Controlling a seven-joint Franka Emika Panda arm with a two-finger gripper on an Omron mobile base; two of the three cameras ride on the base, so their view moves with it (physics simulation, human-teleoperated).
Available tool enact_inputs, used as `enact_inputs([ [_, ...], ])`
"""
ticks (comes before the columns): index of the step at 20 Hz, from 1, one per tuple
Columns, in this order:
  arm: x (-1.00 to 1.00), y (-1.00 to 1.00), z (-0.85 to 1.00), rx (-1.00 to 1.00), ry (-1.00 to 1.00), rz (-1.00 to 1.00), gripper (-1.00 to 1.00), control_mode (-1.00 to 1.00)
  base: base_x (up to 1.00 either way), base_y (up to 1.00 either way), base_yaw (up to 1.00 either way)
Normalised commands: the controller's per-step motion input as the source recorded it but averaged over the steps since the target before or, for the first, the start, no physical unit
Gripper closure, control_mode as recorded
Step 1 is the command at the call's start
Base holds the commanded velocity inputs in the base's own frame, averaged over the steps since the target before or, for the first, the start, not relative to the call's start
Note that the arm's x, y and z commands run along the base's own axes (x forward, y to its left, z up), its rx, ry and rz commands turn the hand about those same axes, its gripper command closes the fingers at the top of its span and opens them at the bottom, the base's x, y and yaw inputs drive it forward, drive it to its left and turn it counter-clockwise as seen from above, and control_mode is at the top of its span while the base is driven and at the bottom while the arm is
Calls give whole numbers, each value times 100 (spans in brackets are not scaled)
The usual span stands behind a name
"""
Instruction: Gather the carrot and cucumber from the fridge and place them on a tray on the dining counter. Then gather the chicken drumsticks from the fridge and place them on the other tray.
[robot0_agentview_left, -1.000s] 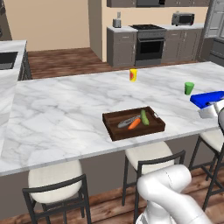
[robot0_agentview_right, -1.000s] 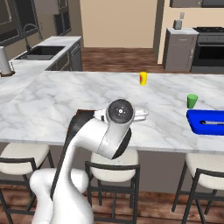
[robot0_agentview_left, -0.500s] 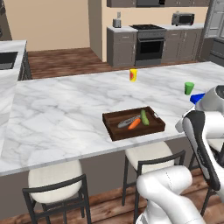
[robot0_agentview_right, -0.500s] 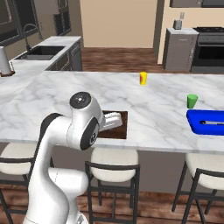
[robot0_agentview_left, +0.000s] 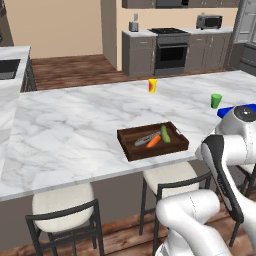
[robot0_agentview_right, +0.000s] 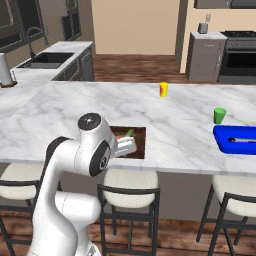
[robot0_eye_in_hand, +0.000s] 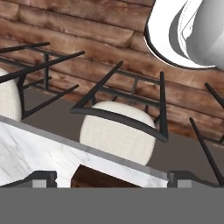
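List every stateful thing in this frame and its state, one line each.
Dark brown wooden tray: on the marble counter, holding vegetables.
Orange carrot: lying in the wooden tray.
Green cucumber: lying in the wooden tray, beside the carrot.
Blue tray: on the counter, no drumsticks in it.
Green cup: upright.
Yellow cup: upright.
Gripper: open, holding nothing.

Orange carrot and green cucumber lie, seemingly apart, in brown tray
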Motion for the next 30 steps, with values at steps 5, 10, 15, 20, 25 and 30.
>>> enact_inputs([
  [5, -8, 28, 0, 0, 0, 0, -100, -100, 0, 0, 0],
  [10, -14, 62, 0, -8, -4, 5, -100, -100, 0, 0, 0],
  [15, -21, 57, 0, -13, -9, 1, -100, -100, 0, 0, 0],
  [20, -12, 17, 0, -5, -8, 0, -100, -100, 0, 0, 0],
  [25, -10, 2, 0, 0, -5, 0, -100, 100, -24, 0, 0],
  [30, 0, 0, 0, 0, 0, 0, -100, 100, -56, -19, 0],
])
